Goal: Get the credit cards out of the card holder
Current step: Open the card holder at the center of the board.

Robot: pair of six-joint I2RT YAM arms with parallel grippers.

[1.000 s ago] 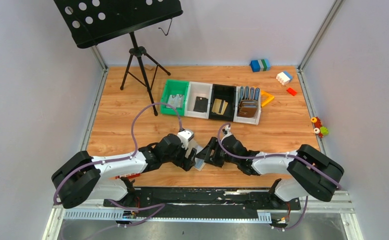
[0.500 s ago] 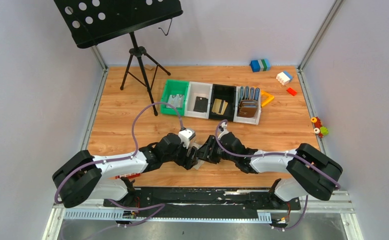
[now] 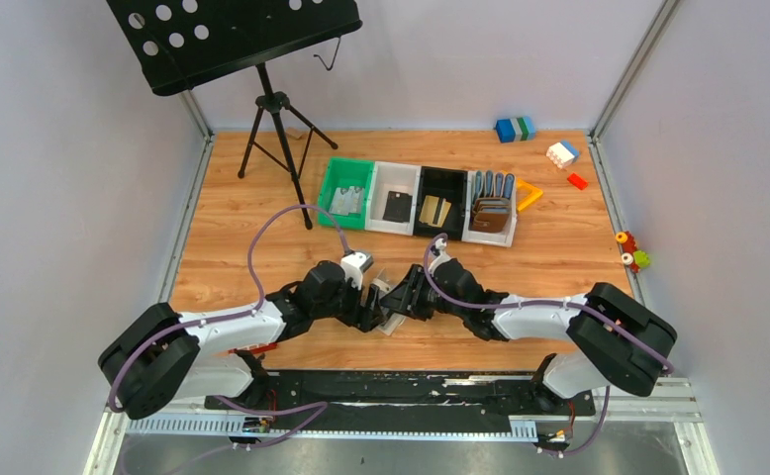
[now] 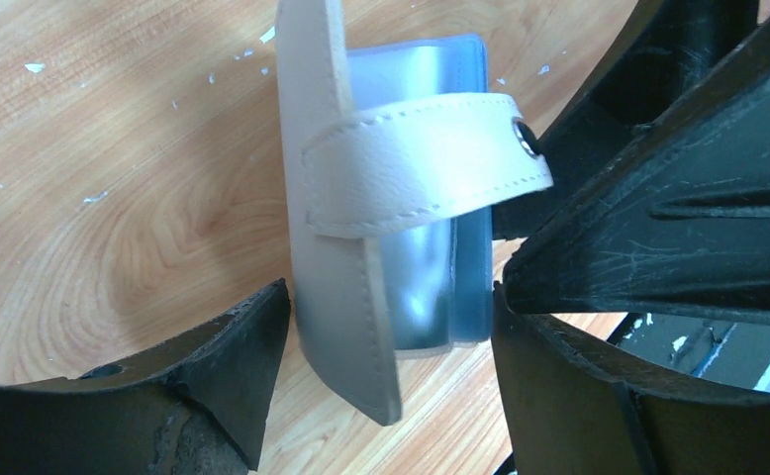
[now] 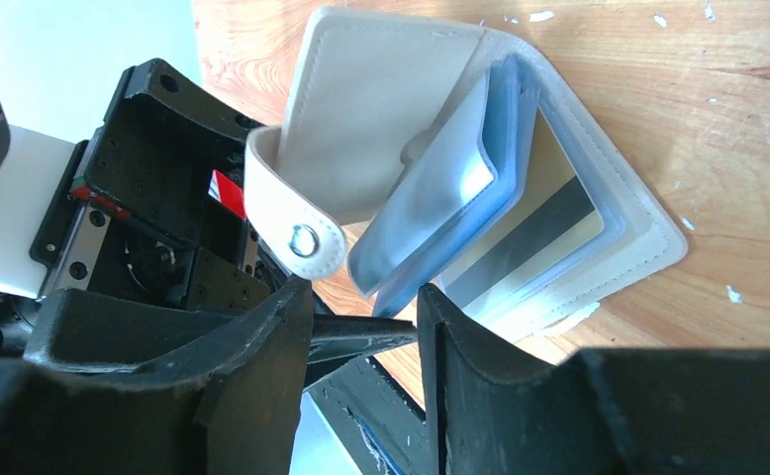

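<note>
The pale grey-beige card holder is between my two grippers near the table's front, fanned open. In the left wrist view its cover, strap tab and light blue sleeves sit between my left gripper's fingers, which touch both sides. In the right wrist view a gold card with a dark stripe sits in a sleeve. My right gripper is slightly open, with a sleeve corner at its tips. Silvery, black and gold cards lie in bins.
A row of bins stands mid-table; the rightmost holds brown wallets. A black music stand is at the back left. Toy blocks and small toys lie at the back right and right edge.
Both grippers have closed in on the card holder and shifted slightly left. The holder still rests on the table and stands fanned open between them.
</note>
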